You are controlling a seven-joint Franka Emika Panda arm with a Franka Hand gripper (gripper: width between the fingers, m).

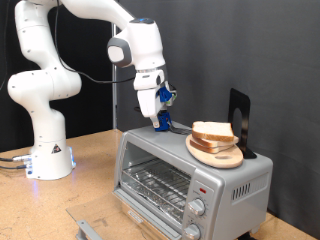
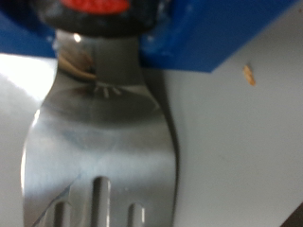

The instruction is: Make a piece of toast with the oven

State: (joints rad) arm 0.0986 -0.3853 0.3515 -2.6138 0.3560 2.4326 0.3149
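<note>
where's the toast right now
In the exterior view the toast lies on a round wooden plate on top of the oven, toward the exterior view's right, right of the pincer.

The oven [image 1: 190, 175] stands on the worktop [image 1: 95, 185]. On its roof, a plate [image 1: 214, 152] carries the piece of toast [image 1: 212, 131]. The tool [image 1: 160, 124] sits at the plate's nine o'clock; the robot base [image 1: 48, 155] is further that way.

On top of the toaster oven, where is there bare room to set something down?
The toaster oven has a bare top strip between the tool, which is open, and the wooden plate. The exterior view's right end is crowded: plate, piece of toast, black stand.
</note>
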